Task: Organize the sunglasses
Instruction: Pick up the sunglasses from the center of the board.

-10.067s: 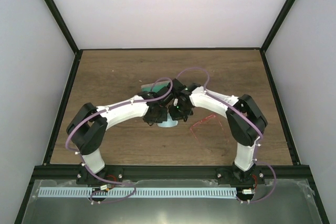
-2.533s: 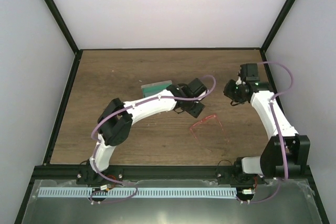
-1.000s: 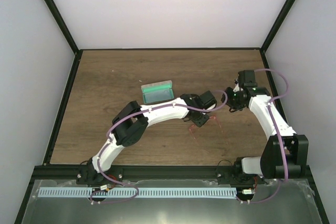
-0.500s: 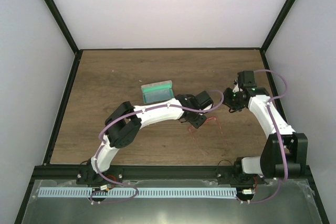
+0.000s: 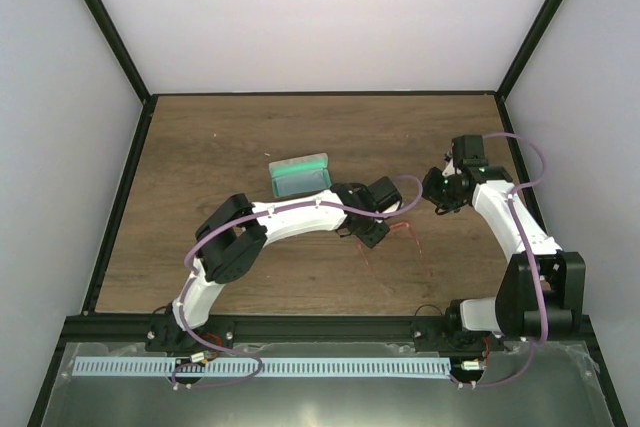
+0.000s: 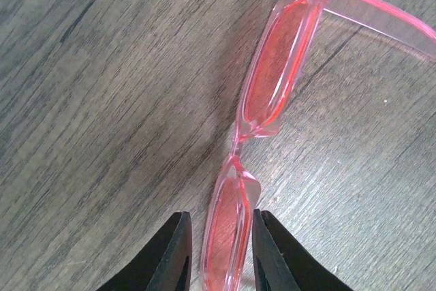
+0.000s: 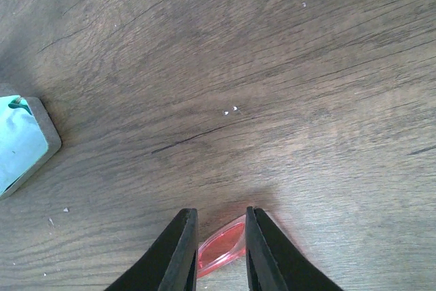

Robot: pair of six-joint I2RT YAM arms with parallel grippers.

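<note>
The sunglasses (image 6: 281, 66) have a translucent red frame and lie on the wooden table, right of centre in the top view (image 5: 408, 232). My left gripper (image 6: 221, 253) has closed in on one lens; the right finger (image 6: 267, 257) touches its rim, the left one stands a sliver off. In the top view that gripper (image 5: 372, 235) sits at the glasses' left end. My right gripper (image 5: 432, 199) hovers just beyond their right end. Its fingers (image 7: 219, 215) stand narrowly apart, holding nothing; a red lens (image 7: 221, 249) on the table shows through the gap.
An open grey case (image 5: 300, 175) with green lining lies behind the left forearm, and its corner (image 7: 48, 142) shows at the left of the right wrist view. Black frame posts and white walls bound the table on three sides.
The left gripper has moved well to the right, to the sunglasses, and its jaws have widened and then narrowed round one lens. The right arm has moved well out to the right and risen.
</note>
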